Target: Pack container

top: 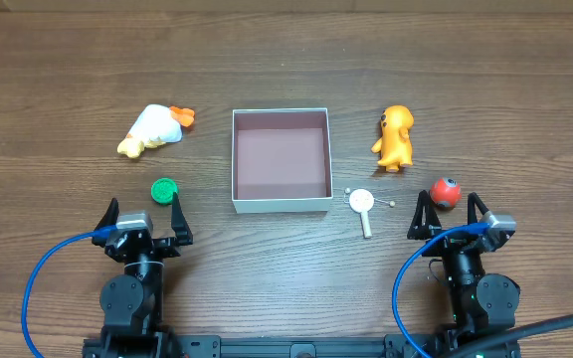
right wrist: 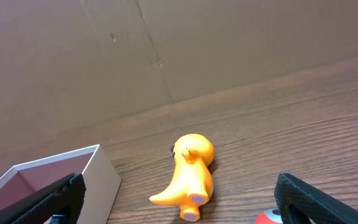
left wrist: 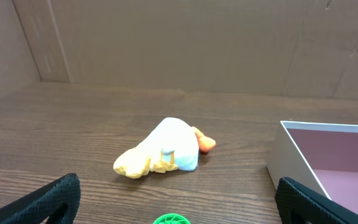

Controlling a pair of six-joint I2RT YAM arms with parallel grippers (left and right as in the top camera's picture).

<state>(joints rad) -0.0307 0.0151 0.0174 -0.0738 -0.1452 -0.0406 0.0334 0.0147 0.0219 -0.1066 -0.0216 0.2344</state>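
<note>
The container (top: 280,159) is sitting in the middle of the counter (top: 68,70), between the two arms and a little ahead of them, probably so that either arm is able to reach it. It is lying flat with its open face pointing straight up, showing an empty pink floor, ready to take things dropped in from above. Being square, it is offering no real long axis; its walls are running parallel to the counter's edges. The toys are lying outside it on both sides, seemingly so that each arm is getting a share. A duck (top: 152,129) is lying on its side to the left, with a green disc (top: 164,189) nearer the left arm. An orange dinosaur (top: 396,137) is lying to the right, a red ball (top: 446,191) is lying nearer the right arm, and a white paddle (top: 363,204) is lying just beside the container's right front corner. The left pincer (top: 145,207) is gaping fully wide and holding nothing, with the disc just beyond one fingertip. The right pincer (top: 449,209) is likewise spread wide and empty, with the ball sitting just ahead of its fingertips. Packing is not yet looking begun.
</note>
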